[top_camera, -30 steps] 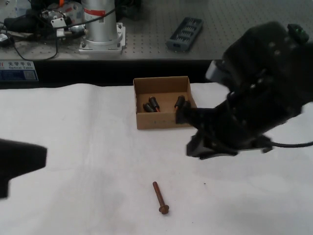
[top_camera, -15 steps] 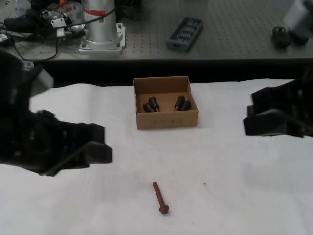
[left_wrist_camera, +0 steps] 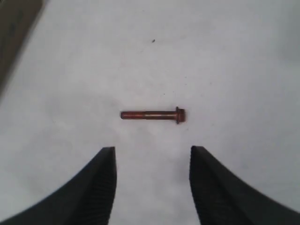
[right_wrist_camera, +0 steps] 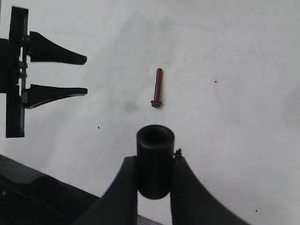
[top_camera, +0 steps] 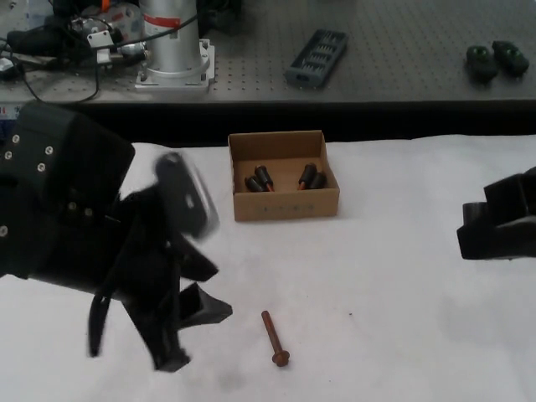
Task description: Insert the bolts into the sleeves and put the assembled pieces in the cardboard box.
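A copper-coloured bolt (top_camera: 274, 337) lies loose on the white cloth, in front of the cardboard box (top_camera: 285, 204). My left gripper (top_camera: 194, 333) hovers just left of the bolt, open; in the left wrist view the bolt (left_wrist_camera: 152, 114) lies a little beyond the open gripper (left_wrist_camera: 152, 157). At the right edge of the high view is my right arm (top_camera: 498, 224). Its gripper (right_wrist_camera: 155, 164) is shut on a black sleeve (right_wrist_camera: 155, 140) whose bore points up toward the right wrist camera. The left gripper (right_wrist_camera: 70, 75) also appears there, open. Several assembled pieces (top_camera: 260, 178) lie in the box.
White cloth (top_camera: 394, 335) covers the near bench, with free room around the bolt. Behind it, on the perforated table, stand a metal post (top_camera: 172, 42), a blue-grey rack (top_camera: 316, 54), cables at the far left and two dark parts (top_camera: 498, 59) at the far right.
The right arm has drawn back from beside the box to the right edge. The left arm has swung in from the left, down toward the loose bolt.
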